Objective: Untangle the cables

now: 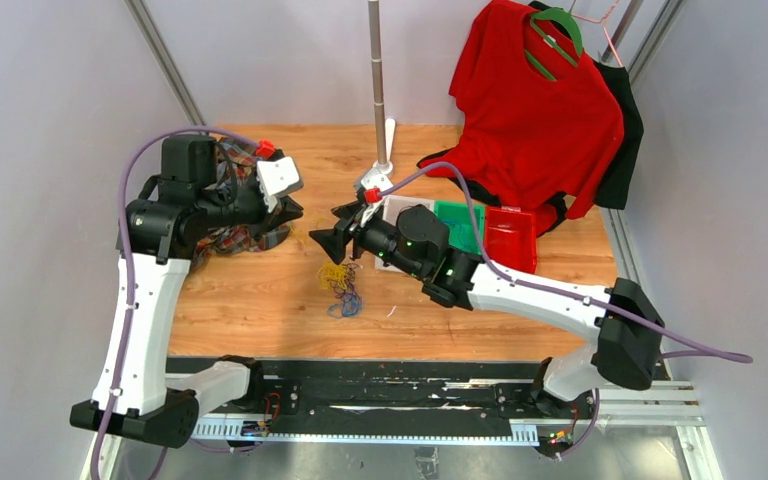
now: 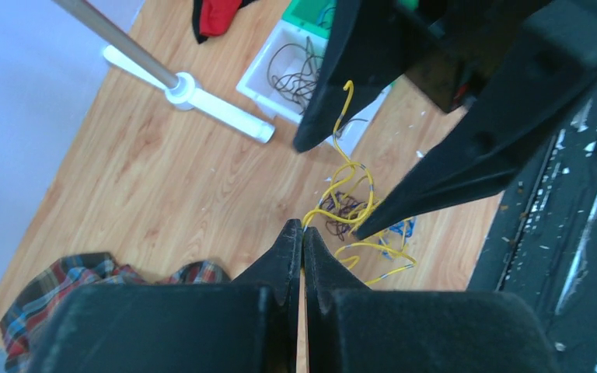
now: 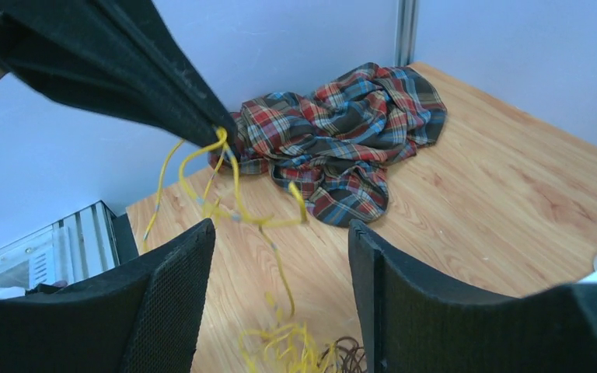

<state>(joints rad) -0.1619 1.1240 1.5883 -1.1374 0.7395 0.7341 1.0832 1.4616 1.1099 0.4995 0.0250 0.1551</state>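
Left hand [image 2: 302, 230]: fingers pressed together, tip pinching a yellow cable [image 2: 347, 97] and holding it up off the wooden worktop [image 1: 250, 300]. Right hand [image 3: 280, 229]: fingers wide apart on either side of the hanging yellow strand, gripping nothing. Cables [image 1: 340, 285]: 1 loose wad of yellow, blue and dark wire on the worktop below both hands, the yellow strand rising from it. Plaid cloth [image 3: 342, 140]: crumpled, left side of worktop. White bin [image 2: 276, 74]: dark wire inside; green bin [image 1: 460, 225] and red bin [image 1: 510, 238] alongside.
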